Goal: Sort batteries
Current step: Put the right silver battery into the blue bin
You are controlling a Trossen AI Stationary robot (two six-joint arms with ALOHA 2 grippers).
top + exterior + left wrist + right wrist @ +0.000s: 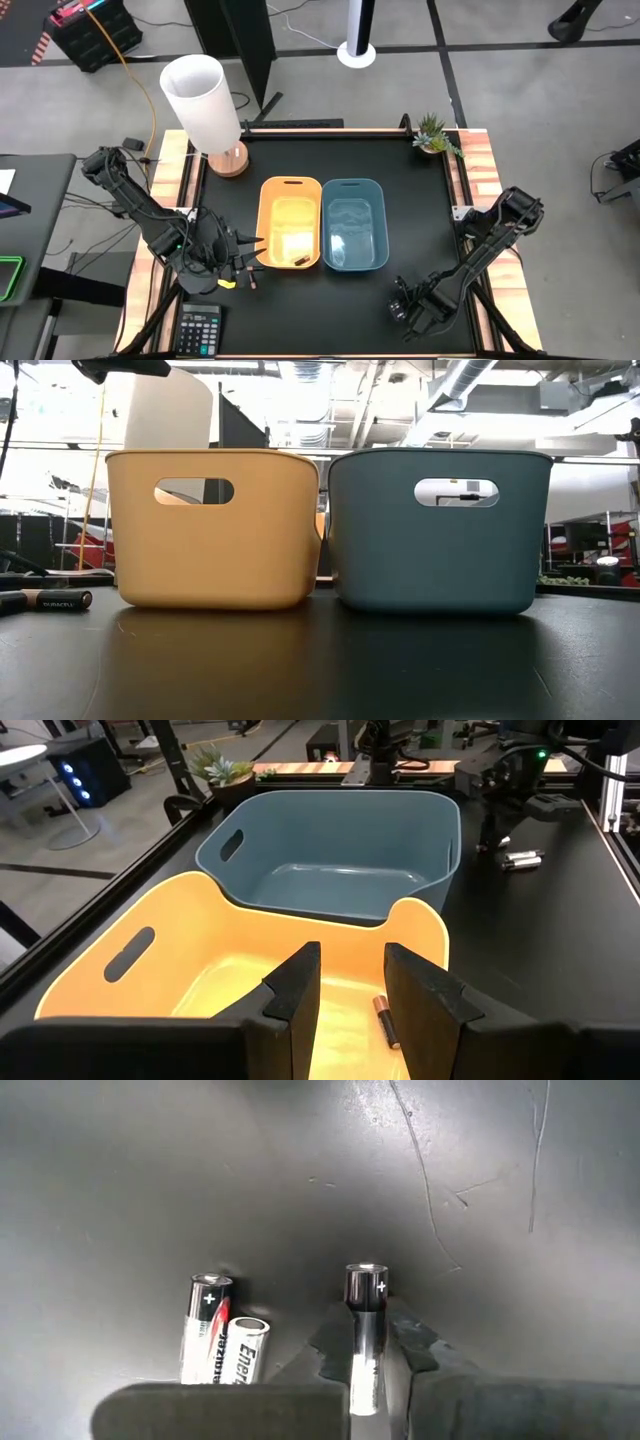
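Your work surface is a black table top [420, 200] with wooden edges, set in an open workshop with a grey floor.

Nearest the lower edge of the high view, the right gripper [412, 306] sits low over the mat at lower right. In its wrist view a silver battery [364, 1335] lies between the fingers, which look nearly closed on it, so I judge it gripped or about to be. Two more silver batteries [220, 1342] lie side by side just beside it, at lower left of that picture. Lift straight up so you do not roll that pair, and keep the cell level in the fingers before you travel to a bin.

At lower left of the high view, the left gripper [245, 258] hangs at the near rim of the orange bin [268, 225]; its fingers [295, 990] stand apart with nothing between them. One copper-topped battery [386, 1021] already lies on that bin's floor. Another dark battery [57, 600] lies on the table at the left edge of the low view.

Farther in, the blue bin [353, 222] touches the orange one and looks empty, so the silver cell probably belongs there.

Readable writing: "DURACELL" on the dark battery in the low view, part of "Energizer" on one silver cell, and "+" marks on the silver batteries' ends.
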